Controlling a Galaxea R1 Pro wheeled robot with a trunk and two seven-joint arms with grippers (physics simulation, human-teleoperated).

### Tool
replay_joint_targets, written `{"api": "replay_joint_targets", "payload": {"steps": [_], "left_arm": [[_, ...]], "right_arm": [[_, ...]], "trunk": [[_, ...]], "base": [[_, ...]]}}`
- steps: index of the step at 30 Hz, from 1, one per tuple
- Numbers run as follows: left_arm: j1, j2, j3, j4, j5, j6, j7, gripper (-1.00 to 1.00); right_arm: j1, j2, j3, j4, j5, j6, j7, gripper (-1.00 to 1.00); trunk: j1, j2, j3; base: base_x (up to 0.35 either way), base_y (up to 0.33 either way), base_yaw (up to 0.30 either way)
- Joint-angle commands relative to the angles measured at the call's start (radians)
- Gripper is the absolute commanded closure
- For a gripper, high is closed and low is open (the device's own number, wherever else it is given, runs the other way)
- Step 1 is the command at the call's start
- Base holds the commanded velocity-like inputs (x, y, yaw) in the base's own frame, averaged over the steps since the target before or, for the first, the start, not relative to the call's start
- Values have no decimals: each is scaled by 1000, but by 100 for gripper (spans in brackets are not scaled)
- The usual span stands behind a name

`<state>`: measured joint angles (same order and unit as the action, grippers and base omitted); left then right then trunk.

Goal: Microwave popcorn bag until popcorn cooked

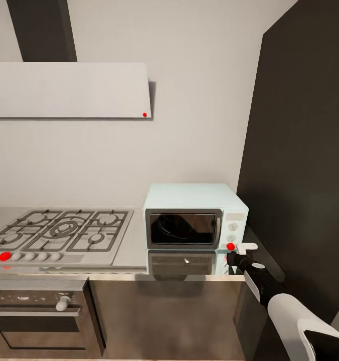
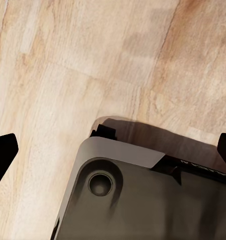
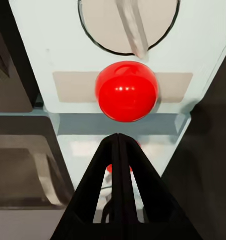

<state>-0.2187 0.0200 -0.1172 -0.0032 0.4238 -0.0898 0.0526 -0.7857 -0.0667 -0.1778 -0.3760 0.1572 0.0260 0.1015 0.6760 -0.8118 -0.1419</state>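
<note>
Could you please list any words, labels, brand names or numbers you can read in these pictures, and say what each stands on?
None can be read.
The microwave side panel, with its knobs and the red marker below them, bears no legible print.
The hob knobs and the oven front carry no readable marks.
The hood face is blank apart from a red dot.

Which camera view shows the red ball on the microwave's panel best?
The right wrist view: the red ball appears large, just beyond the shut right hand. In the head view it is a small dot. The left wrist view faces the floor.
</note>
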Motion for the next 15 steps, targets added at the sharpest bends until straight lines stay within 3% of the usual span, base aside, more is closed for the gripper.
{"api": "replay_joint_targets", "payload": {"steps": [1,15], "left_arm": [[-1,0,-9,0,7,-2,3,-100],[-1,1,-9,0,9,-2,3,-100]], "right_arm": [[-1,1,-9,-2,10,3,7,100],[0,-11,-10,27,4,-21,7,100]], "trunk": [[0,-1,-2],[0,-1,-2]], "base": [[0,0,0],[147,0,0]]}}
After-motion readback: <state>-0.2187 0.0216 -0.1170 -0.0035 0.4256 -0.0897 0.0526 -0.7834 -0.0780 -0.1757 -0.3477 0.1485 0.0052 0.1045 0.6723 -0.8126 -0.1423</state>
